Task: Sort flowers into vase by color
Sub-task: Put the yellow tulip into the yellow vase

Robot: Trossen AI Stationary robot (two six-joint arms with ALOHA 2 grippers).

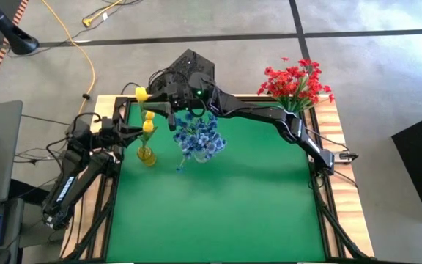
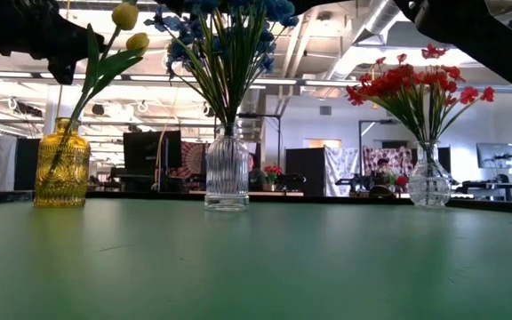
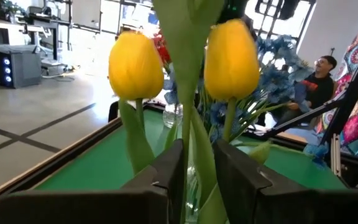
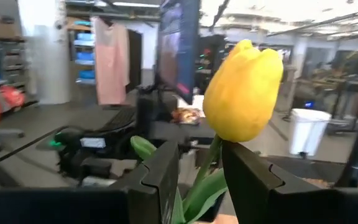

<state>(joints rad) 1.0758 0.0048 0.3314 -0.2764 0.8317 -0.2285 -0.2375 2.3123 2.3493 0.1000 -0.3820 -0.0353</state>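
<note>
Sorted by colour on the desk [image 1: 255,205]: yellow tulips [image 1: 147,127] in the yellow vase [image 1: 146,155], blue flowers [image 1: 202,138] in the clear vase [image 2: 227,169] just beside it, red flowers [image 1: 295,84] well apart at the far corner. Straddling the tulip stems above the yellow vase, the left arm's fingers [image 3: 166,180], probably steadying; around one stem under its bud, the right arm's fingers [image 4: 160,174], likely guiding it in. Impossible to tell whether either pair pinches or merely brackets; stem ends blurred behind glass

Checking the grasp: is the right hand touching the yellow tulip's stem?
Touching. The right wrist view shows the right hand part shut around the yellow tulip stem, a gap on only one side of the stem.
</note>
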